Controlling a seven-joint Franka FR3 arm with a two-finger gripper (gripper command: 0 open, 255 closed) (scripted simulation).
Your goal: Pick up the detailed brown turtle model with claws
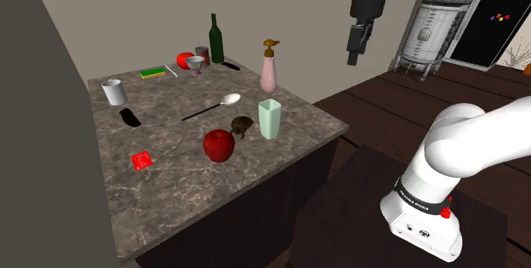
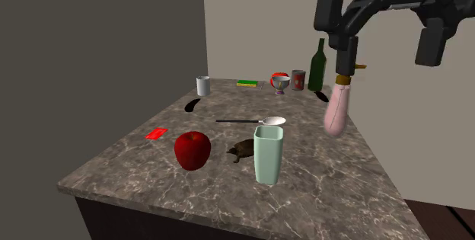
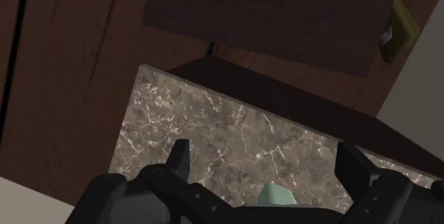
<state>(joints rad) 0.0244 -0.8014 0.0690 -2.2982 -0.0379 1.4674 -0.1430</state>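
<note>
The dark brown turtle (image 1: 241,125) lies on the marble tabletop (image 1: 179,190), between a red apple (image 1: 219,145) and a pale green cup (image 1: 270,118). In the second exterior view the turtle (image 2: 242,152) is half hidden behind the green cup (image 2: 268,155), beside the apple (image 2: 192,150). My black gripper (image 1: 353,57) hangs high in the air, off the table's edge toward the shoulder view's right and far from the turtle. It looms at the second exterior view's upper right (image 2: 388,46). In the wrist view the gripper (image 3: 265,153) is open with nothing between its fingers, and the cup's rim (image 3: 277,195) shows below it.
A pink soap dispenser (image 1: 269,71) stands behind the cup. A spoon (image 1: 213,107), white mug (image 1: 114,92), flat black object (image 1: 129,119) and red card (image 1: 142,160) lie farther along. A green bottle (image 1: 216,38), goblet (image 1: 196,64) and sponge (image 1: 154,72) line the far edge. A grey tank (image 1: 430,32) stands on the dark floor.
</note>
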